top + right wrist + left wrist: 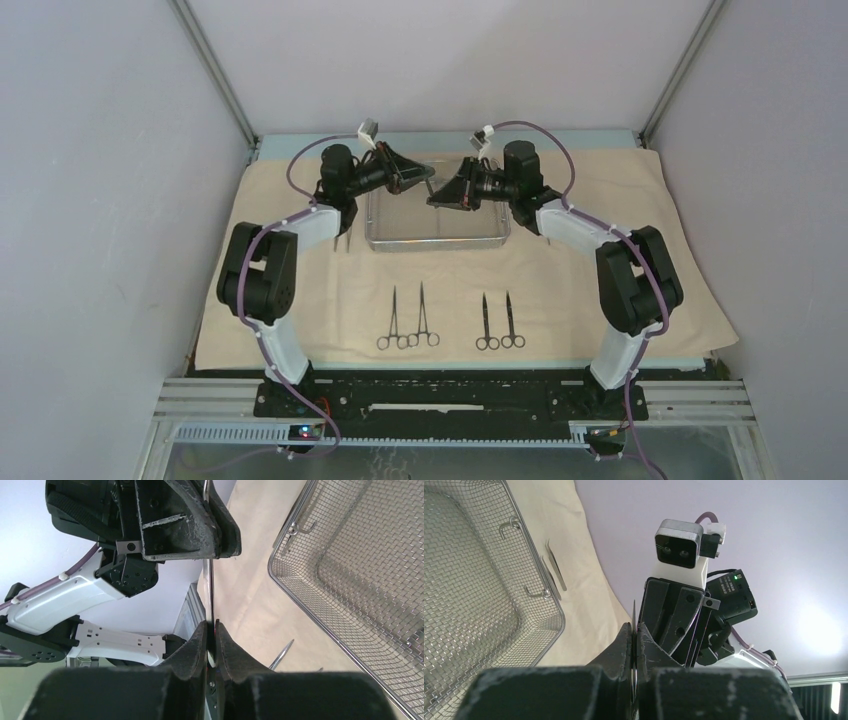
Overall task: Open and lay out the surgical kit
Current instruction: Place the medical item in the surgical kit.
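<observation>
The surgical kit lies opened on its beige cloth wrap [330,300]. Over the steel mesh tray [438,243] both arms meet. My left gripper [412,180] is shut on a slim steel tweezers [634,614], held edge-on between its pads. My right gripper [211,627] is shut on the other end of that same tweezers [210,587], which runs straight up to the left gripper [200,530]. Two more tweezers [555,572] lie on the cloth beside the tray's right end. Four ring-handled instruments [393,320] [425,318] [486,322] [511,320] lie in a row near the front.
The mesh tray [536,555] has drop handles on its end walls and looks bare inside. The cloth covers most of the table, up to the side walls. Both arm bases stand at the near edge on a black rail [450,400].
</observation>
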